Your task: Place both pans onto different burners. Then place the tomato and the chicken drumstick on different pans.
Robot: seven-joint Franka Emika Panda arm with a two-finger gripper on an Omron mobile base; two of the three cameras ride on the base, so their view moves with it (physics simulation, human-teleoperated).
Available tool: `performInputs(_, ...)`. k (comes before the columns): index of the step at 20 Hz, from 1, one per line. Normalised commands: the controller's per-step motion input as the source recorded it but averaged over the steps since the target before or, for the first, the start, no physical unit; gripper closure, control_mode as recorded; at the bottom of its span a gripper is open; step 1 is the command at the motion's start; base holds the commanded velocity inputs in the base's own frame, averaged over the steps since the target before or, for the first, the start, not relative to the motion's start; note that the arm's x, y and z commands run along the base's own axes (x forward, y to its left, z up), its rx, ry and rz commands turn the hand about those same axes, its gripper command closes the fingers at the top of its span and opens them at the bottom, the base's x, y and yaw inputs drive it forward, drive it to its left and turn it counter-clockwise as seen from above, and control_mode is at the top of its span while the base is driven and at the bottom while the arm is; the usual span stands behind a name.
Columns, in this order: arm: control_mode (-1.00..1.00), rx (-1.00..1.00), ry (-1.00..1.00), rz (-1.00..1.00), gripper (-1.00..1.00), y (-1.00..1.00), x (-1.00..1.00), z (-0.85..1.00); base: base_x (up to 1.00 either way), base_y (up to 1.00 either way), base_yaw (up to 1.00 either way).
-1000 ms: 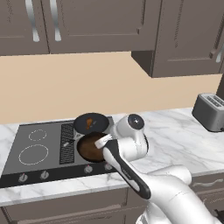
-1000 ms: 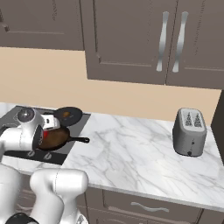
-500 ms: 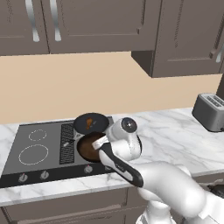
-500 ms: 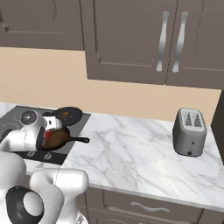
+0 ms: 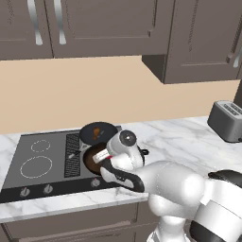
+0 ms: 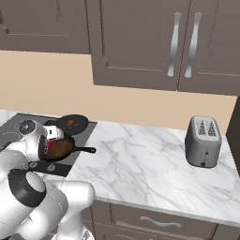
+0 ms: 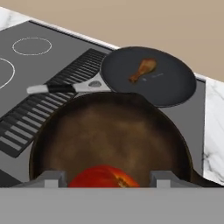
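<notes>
From the left base view, the white arm bends low over the right half of the cooktop (image 5: 28, 177), and its wrist covers most of the brown pan (image 5: 93, 158), so only the pan's left rim and a sliver of its inside show; the black skillet (image 5: 98, 132) sits just behind it on the far right burner, with the drumstick (image 5: 97, 131) as a small orange fleck on it. The two left burners (image 5: 36, 166) are bare white rings. From the right base view, the arm's elbow hides the near part of the cooktop; the brown pan (image 6: 61, 149) peeks out with its dark handle pointing right over the marble bench (image 6: 140, 164), the skillet (image 6: 71, 123) behind it, and a toaster (image 6: 203, 141) far right. In the hand view, the gripper (image 7: 104, 178) hangs over the brown pan (image 7: 109, 131), jaws spread either side of the tomato (image 7: 103, 176), which is cut off at the bottom, so I cannot tell whether they pinch it. Beyond lies the skillet (image 7: 170, 83) with the drumstick (image 7: 142, 70), its handle lying across the grille (image 7: 39, 118).
</notes>
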Motion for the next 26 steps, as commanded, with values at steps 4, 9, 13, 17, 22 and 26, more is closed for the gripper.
performInputs(4, -1.00, -0.02, 0.01, 0.00, 1.00, 0.00, 0.20, -0.12, 0.00, 0.00, 0.00)
performInputs(9, -1.00, -0.02, 0.03, 0.00, 1.00, 0.00, 0.19, -0.15, 0.00, 0.00, 0.00)
performInputs(13, -1.00, -0.03, 0.04, -0.01, 1.00, 0.02, 0.19, -0.18, 0.00, 0.00, 0.00)
performInputs(17, -1.00, -0.03, 0.03, -0.01, 1.00, 0.03, 0.18, -0.20, 0.00, 0.00, 0.00)
performInputs(22, -1.00, -0.03, 0.02, -0.01, 1.00, 0.05, 0.21, -0.18, 0.00, 0.00, 0.00)
performInputs(26, -1.00, -0.03, 0.01, -0.01, 1.00, 0.07, 0.24, -0.17, 0.00, 0.00, 0.00)
